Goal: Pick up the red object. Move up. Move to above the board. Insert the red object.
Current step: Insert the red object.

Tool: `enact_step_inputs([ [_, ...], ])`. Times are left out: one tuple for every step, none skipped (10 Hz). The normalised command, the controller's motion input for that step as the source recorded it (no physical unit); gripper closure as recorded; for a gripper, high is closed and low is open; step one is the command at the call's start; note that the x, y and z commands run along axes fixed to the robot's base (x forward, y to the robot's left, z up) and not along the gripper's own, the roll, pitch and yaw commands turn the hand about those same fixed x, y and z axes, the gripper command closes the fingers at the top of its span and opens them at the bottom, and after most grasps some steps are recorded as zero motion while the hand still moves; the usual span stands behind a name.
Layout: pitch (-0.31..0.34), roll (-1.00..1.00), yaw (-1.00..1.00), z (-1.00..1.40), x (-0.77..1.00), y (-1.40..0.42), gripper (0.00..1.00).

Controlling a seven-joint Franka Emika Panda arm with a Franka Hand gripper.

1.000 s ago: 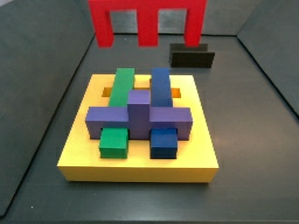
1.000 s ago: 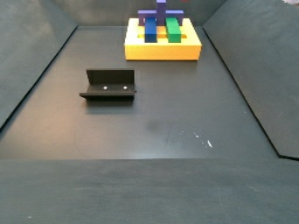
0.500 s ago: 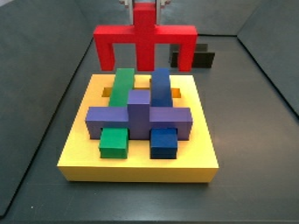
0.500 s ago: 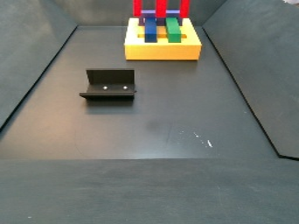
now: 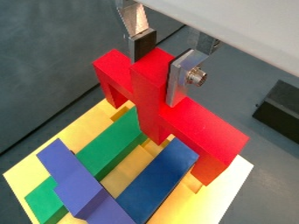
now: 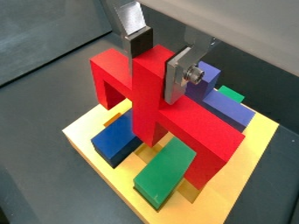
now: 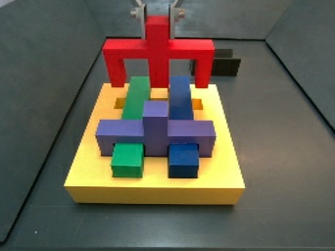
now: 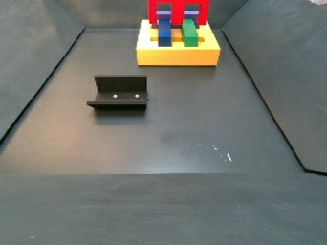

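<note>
The red object [image 7: 159, 55] is a three-legged piece with a central stem. My gripper [image 7: 159, 14] is shut on that stem and holds the piece upright, legs down, over the far end of the yellow board [image 7: 156, 186]. In both wrist views the gripper [image 5: 163, 63] [image 6: 160, 59] clamps the stem between its pads. The red legs [image 5: 208, 140] straddle the far ends of the green bar [image 5: 87, 162] and the blue bar [image 5: 163, 179]. I cannot tell whether the legs touch the board. In a side view the red object [image 8: 177, 11] shows at the frame's edge, with the gripper cut off.
A purple cross piece [image 7: 157, 130] lies over the green and blue bars, with the near ends of those bars sticking out in front. The dark fixture [image 8: 119, 93] stands on the grey floor away from the board [image 8: 179, 57]. Grey walls enclose the floor.
The red object, held in my gripper, has come down and toward the board. Its legs are now at the board's far end, lower than before.
</note>
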Motion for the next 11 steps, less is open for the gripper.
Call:
enact_step_inputs([
  [-0.149,-0.23,0.01,-0.23,0.00,0.00,1.00],
  [-0.106,-0.16,0.00,-0.13,0.00,0.00,1.00],
  [-0.083,-0.13,0.00,-0.09,0.00,0.00,1.00],
  [-0.020,0.00,0.00,-0.13,0.00,0.00,1.00],
  [-0.046,-0.01,0.00,-0.19,-0.03,0.00,1.00],
  [-0.060,-0.01,0.00,-0.25,-0.05,0.00,1.00],
  [-0.064,-0.02,0.00,-0.26,-0.03,0.00,1.00],
  [-0.060,-0.03,0.00,-0.24,0.00,0.00,1.00],
  [-0.051,-0.01,0.00,-0.24,0.00,0.00,1.00],
  [-0.056,-0.03,0.00,-0.25,0.00,0.00,1.00],
  [-0.019,-0.01,0.00,-0.17,0.00,0.00,1.00],
])
